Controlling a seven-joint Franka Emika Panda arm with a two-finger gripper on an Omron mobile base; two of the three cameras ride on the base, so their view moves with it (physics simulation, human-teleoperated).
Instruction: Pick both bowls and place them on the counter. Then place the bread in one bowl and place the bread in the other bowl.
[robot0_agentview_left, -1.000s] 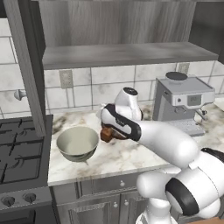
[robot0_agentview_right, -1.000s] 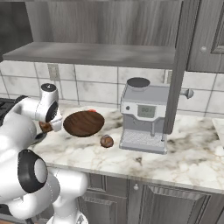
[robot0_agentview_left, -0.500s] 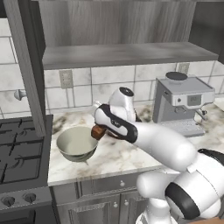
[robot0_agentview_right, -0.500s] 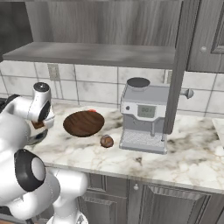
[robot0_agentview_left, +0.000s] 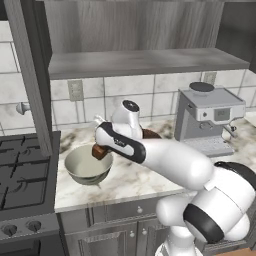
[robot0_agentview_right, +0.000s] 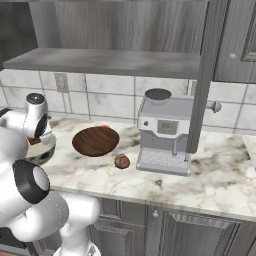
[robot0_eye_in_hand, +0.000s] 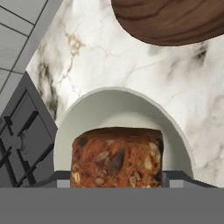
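- Marble-look counter, white-grey w/ brownish veins, is seen running betw. the black stove and a grey espresso machine; grey wood shelf and pale tiles sit behind.
- Both bowls are already down on the counter, so the 1st half of the task looks done.
- Cream bowl is parked near the stove: deep, round, smooth ceramic, pale greenish inside. Nothing is seen lying in it yet.
- Wooden bowl is set further along, apart from the cream one: wide, shallow, dark brown, visible grain. It's empty too.
- Bread is held in the gripper, fingers pinched on its sides. It's a blocky brown chunk w/ a rough, seedy crumb.
- In the hand view the bread is lined up right over the cream bowl's opening, so the current step is judged to be the drop into that bowl, not yet released.
- 2nd bread piece is left on the counter, just in front of the wooden bowl and beside the espresso machine: small, roundish, dark brown lump.
- Left to do, as judged: release this piece, then the small lump needs to be fetched and put in the wooden bowl. Roughly past halfway.
- A red thing peeks behind the wooden bowl; too small to be ID'd.
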